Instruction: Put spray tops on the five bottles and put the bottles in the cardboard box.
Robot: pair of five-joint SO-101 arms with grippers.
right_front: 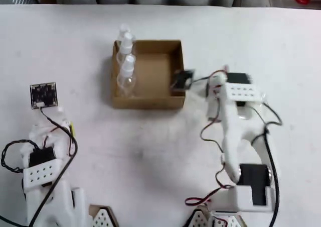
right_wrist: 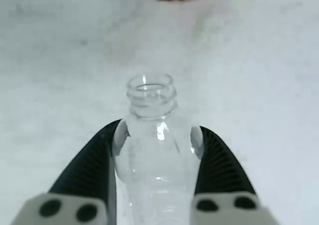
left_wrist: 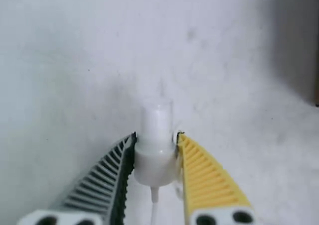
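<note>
The left end effector [left_wrist: 155, 137] is clenched on a white spray top [left_wrist: 155, 158] held between its fingers over the desk [left_wrist: 75, 60], while the right end effector [right_wrist: 158, 130] grips an uncapped bottle [right_wrist: 150, 93] by its shoulders beside the cardboard box [right_front: 148, 104].

no readable text, labels or numbers, cardboard box [right_front: 150, 102] walls plain, small dark board [right_front: 43, 94] left of the box, marks too small to read
</note>
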